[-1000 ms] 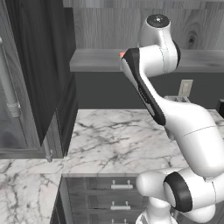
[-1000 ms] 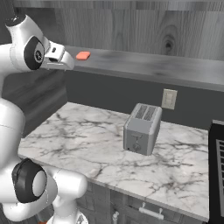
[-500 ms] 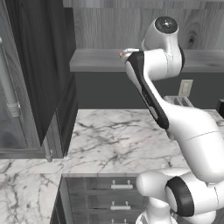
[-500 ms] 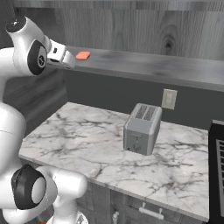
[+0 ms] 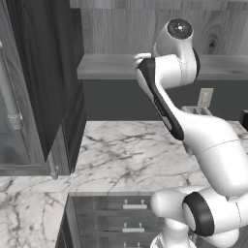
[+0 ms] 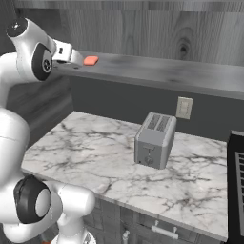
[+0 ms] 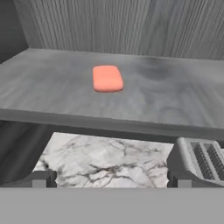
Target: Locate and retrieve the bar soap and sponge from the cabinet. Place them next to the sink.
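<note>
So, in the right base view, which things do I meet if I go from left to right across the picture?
Gripper → bar soap on the cabinet shelf → toaster on the marble counter → wall outlet → dark appliance at the right edge.

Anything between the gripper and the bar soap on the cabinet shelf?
Nothing visible. In the hand view the bar soap lies flat on the bare grey shelf of the cabinet, ahead of the gripper, whose fingertips sit at or just below the shelf's front edge. The toaster stands on the counter below, out of the path.
</note>
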{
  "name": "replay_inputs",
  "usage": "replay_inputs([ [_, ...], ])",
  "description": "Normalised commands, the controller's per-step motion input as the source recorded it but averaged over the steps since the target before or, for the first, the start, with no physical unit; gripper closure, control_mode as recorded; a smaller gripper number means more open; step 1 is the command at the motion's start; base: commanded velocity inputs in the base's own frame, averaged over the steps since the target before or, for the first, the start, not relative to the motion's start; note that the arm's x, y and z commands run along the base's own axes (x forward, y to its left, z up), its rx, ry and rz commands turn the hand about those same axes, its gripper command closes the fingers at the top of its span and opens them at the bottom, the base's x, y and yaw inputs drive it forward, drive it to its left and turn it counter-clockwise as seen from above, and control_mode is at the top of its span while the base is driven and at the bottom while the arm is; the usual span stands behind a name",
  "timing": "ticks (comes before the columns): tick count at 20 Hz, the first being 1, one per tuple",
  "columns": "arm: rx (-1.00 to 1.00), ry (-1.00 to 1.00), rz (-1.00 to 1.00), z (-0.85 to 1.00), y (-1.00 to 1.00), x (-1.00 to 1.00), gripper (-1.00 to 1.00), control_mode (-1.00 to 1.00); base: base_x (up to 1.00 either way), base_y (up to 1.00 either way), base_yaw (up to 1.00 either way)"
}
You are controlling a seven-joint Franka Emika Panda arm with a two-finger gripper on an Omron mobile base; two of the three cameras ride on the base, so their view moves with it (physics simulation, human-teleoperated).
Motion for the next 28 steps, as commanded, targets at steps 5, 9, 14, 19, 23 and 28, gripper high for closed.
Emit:
replay_inputs([
  [5, -0.04, -0.02, 0.18, 0.0, -0.14, 0.4, -1.0, -1.0, 0.0, 0.0, 0.0],
  [9, 0.01, 0.0, 0.05, 0.0, -0.02, 0.16, -1.0, -1.0, 0.0, 0.0, 0.0],
  [14, 0.0, 0.0, 0.0, 0.0, 0.0, 0.0, -1.0, -1.0, 0.0, 0.0, 0.0],
  [19, 0.0, -0.03, -0.08, -0.01, 0.0, 0.14, -1.0, -1.0, 0.0, 0.0, 0.0],
  [23, -0.01, 0.0, -0.18, -0.01, -0.04, 0.37, -1.0, -1.0, 0.0, 0.0, 0.0],
  [28, 0.0, 0.0, -0.17, 0.0, -0.04, 0.33, -1.0, -1.0, 0.0, 0.0, 0.0],
])
